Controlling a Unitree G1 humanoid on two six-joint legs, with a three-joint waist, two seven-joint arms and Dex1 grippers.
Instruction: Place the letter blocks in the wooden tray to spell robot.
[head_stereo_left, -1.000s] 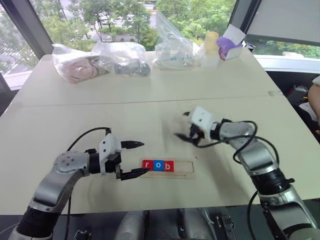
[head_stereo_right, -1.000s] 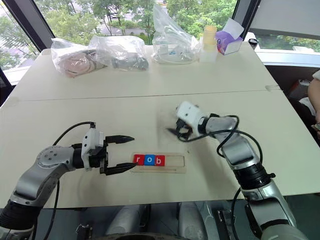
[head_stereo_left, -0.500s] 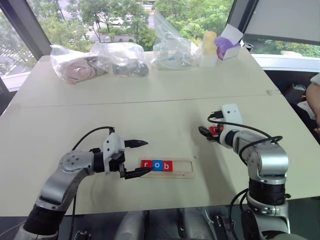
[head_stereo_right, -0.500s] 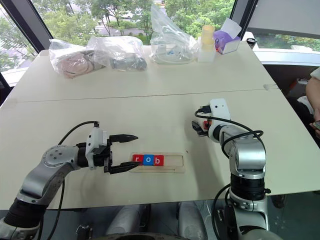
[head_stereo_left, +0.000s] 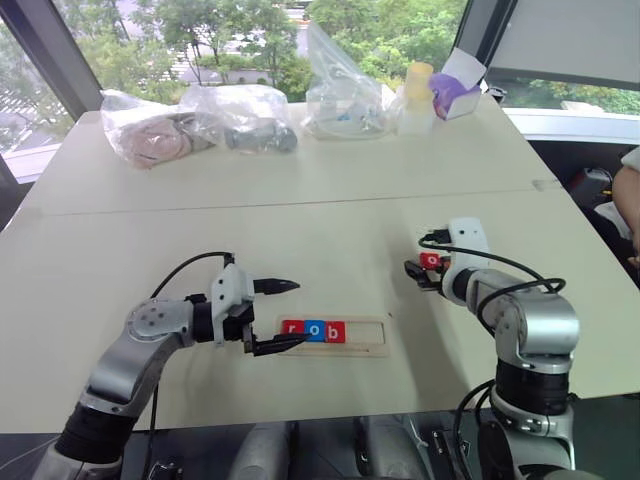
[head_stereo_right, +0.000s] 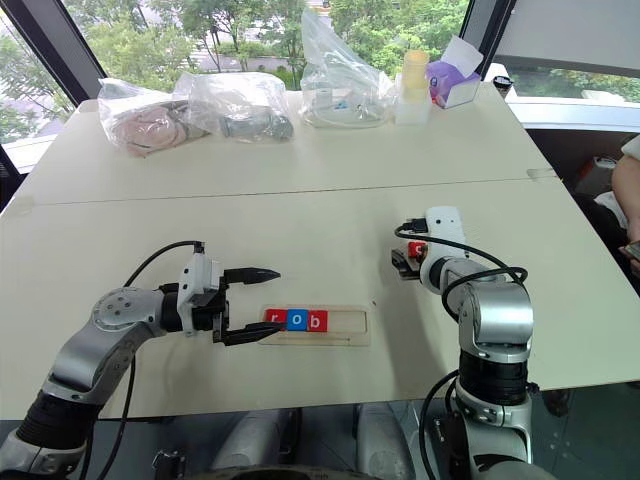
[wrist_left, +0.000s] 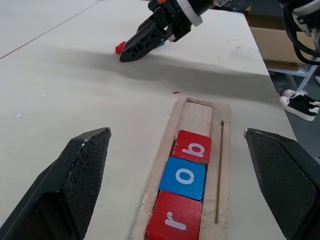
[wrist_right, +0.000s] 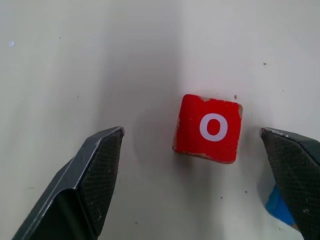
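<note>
My left arm bends in from the left, its gripper (head_stereo_left: 277, 315) pointing across toward the wooden tray (head_stereo_left: 366, 337), fingers spread wide and holding nothing, the lower tip just beside the tray's near end. My right arm folds up from the table edge, its gripper (head_stereo_left: 420, 270) tilted down at the table, jaws wide too, with the red o block (wrist_right: 208, 128) lying flat between them, untouched, and a blue block (wrist_right: 279, 207) beside one finger. In the tray sit the r block (wrist_left: 173, 224), blue o block (wrist_left: 183, 177) and b block (wrist_left: 193, 147), touching in a row. The pale table (head_stereo_left: 300, 230) carries plastic bags (head_stereo_left: 200, 120) at its far edge, under windows showing trees
</note>
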